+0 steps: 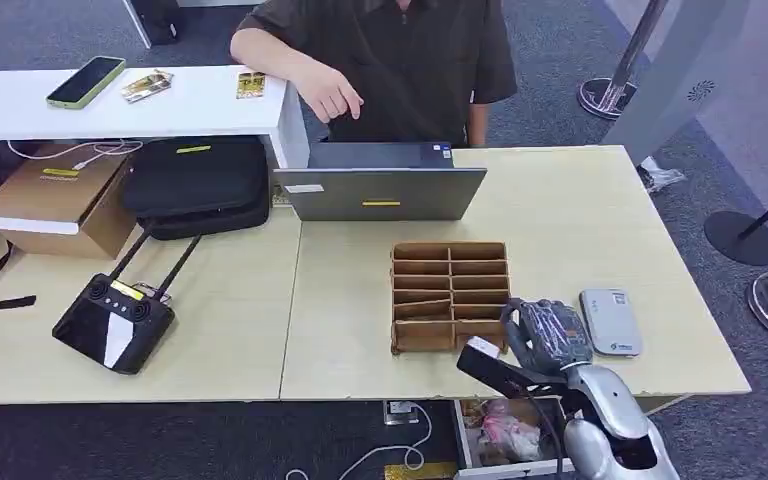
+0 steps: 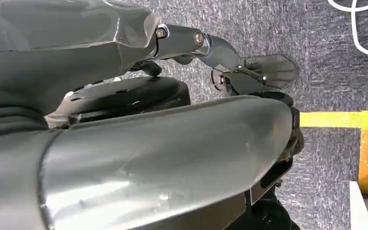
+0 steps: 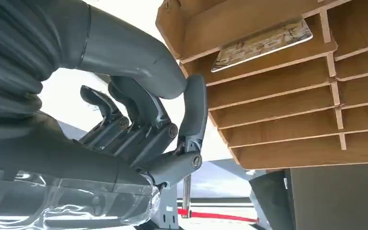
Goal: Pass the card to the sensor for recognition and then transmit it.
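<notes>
R arm (image 1: 600, 420) comes in low, silver forearm bent up and fwd, wrist in its grey ribbed cover. R hand (image 1: 545, 335) sits palm-down at the end of it; in the wrist view the thumb (image 3: 124, 52) arches over the top, dark fingers (image 3: 139, 120) curled in beneath, one finger straighter and pointing ahead, nothing held. L hand (image 2: 211, 52) hangs low, fingers loosely bent w/ nothing in them, seen past the L forearm cover (image 2: 148, 163).

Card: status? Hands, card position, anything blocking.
Right hand empty, fingers curled, beside wooden organizer. Left hand hanging over floor, grip unclear. Card lying in organizer slot, not picked. Card reader unobstructed.
</notes>
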